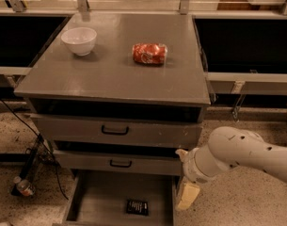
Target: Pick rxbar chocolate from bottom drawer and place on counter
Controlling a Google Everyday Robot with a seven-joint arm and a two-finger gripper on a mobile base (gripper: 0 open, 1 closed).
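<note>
Where the bar lies: your chocolate bar [137, 206] is flat on the floor of the bottom drawer [100, 192], near the front edge and a little right of the middle.
Drawer: it is pulled out and open from above, so nothing covers the bar.
Gripper: your gripper [187, 197] hangs just outside the drawer's right wall, beside its front corner. You cannot tell from this view how wide it is set, and nothing shows in its hold.
Bar from gripper: the bar lies toward the left of the view and slightly lower, with the drawer's right wall between the two.
Long axis: the bar runs roughly across the drawer, parallel to its front, so you would probably close across its short side.
Next move, as a judgement: lift over the wall, shift left, then come down on the bar.
Counter [110, 79]: the top carries a white bowl [79, 40] and a red can [149, 53], with bare surface nearer the front for the drop.
</note>
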